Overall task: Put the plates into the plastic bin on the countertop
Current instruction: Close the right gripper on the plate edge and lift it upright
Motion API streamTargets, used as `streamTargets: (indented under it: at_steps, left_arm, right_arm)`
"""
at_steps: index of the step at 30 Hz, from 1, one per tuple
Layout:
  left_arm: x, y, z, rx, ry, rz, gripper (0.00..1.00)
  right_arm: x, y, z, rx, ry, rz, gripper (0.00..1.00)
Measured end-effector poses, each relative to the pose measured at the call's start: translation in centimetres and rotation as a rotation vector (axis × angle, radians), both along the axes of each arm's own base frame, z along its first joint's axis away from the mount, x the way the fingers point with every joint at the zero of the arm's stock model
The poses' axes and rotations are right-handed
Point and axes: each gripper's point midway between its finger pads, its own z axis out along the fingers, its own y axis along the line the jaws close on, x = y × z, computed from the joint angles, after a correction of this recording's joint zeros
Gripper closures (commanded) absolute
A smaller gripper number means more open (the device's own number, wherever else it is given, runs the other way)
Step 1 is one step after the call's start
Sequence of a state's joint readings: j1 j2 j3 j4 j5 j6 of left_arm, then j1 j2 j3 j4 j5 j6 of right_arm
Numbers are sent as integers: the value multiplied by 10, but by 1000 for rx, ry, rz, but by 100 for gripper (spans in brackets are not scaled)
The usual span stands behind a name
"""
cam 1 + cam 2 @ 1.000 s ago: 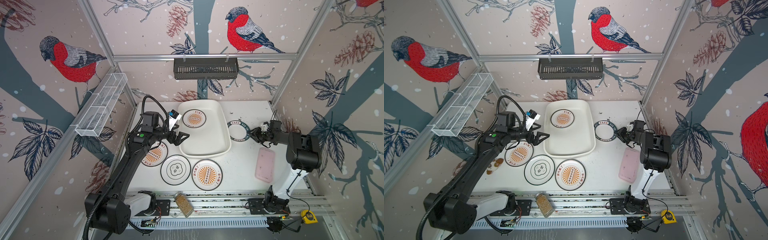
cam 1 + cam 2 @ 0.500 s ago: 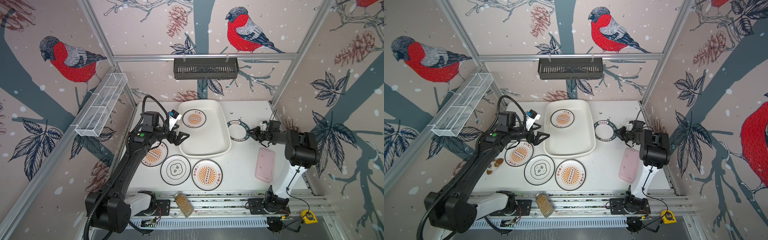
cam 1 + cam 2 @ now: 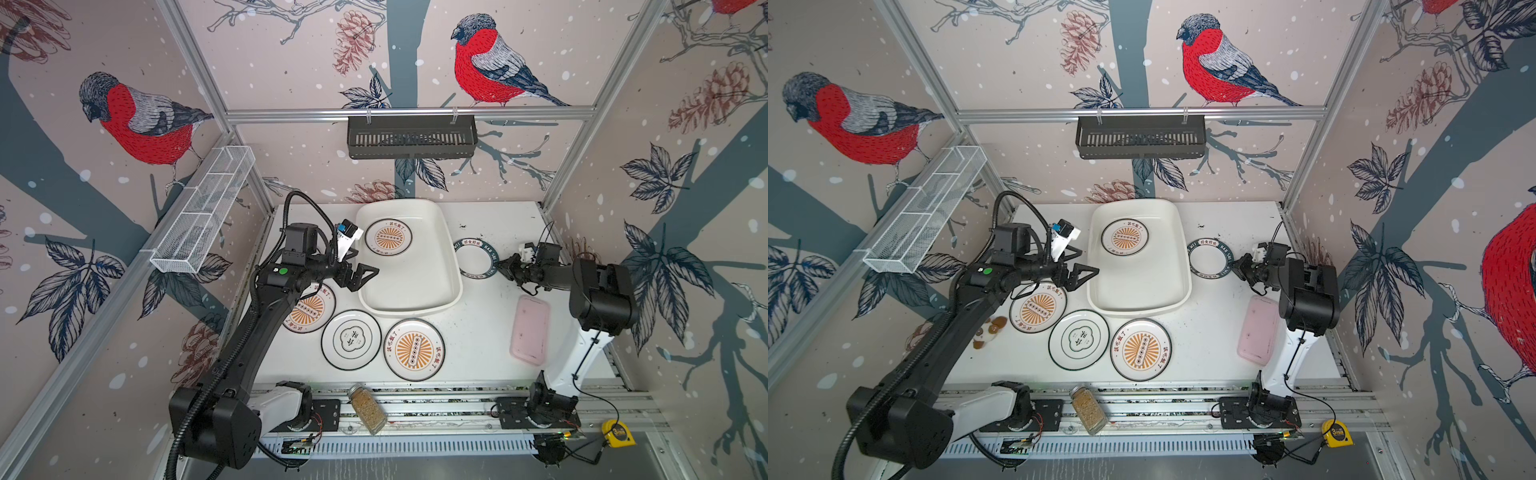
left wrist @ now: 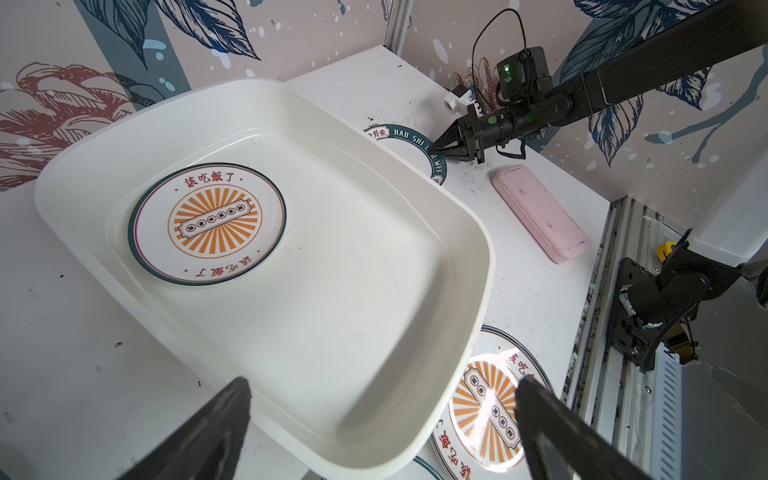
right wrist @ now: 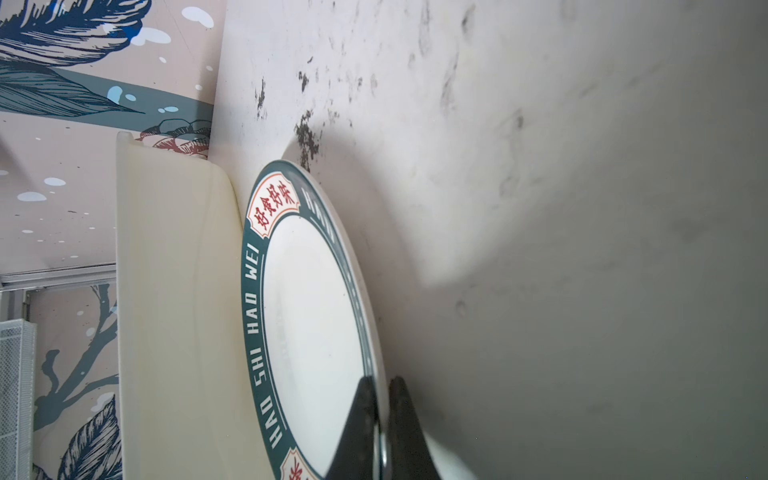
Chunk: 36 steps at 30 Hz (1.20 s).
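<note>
Here the right gripper [image 5: 380,399] is clamped tight on the rim of the green-banded plate [image 5: 307,324], one finger over the lettered band and one beneath the edge. That plate sits on the countertop [image 3: 478,332] just beside the plastic bin [image 3: 415,309], along the bin's long wall on the right arm's side. Its far rim reaches right up to that wall; whether the gripped edge is lifted off the surface we cannot tell.

Inside the bin, towards its far end, one sunburst plate [image 3: 388,237] lies flat. The left gripper [image 3: 365,277] hovers above the bin's rim on the left arm's side, jaws spread wide and holding nothing.

Off the bin's near end we see three more plates in a row. A second sunburst plate [image 3: 309,309] lies partly under the left arm, and a black-rimmed cloud-emblem plate [image 3: 351,339] lies beside it. A third sunburst plate [image 3: 414,349] lies just in front of the bin's near wall. A pink case [image 3: 530,330] lies apart from the bin, on the right arm's side.
</note>
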<state>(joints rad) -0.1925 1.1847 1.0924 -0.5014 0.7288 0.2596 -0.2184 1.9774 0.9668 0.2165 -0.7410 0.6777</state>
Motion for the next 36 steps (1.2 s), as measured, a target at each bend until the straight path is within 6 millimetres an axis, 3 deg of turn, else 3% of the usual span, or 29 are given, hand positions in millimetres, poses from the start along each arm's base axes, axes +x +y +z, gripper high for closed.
streamTargets:
  at_steps: [10, 21, 30, 36]
  left_arm:
    - [2, 1, 7, 2, -17, 6, 2]
    - [1, 4, 14, 11, -43, 24, 2]
    - [2, 10, 19, 38, -56, 60, 2]
    - [0, 14, 25, 47, -82, 77, 2]
  right_arm:
    - [7, -16, 25, -37, -10, -72, 98]
    - [7, -37, 96, -57, -120, -136, 98]
    - [-8, -16, 160, -101, -217, -94, 97]
    - [-16, 35, 193, -144, -271, 34, 97]
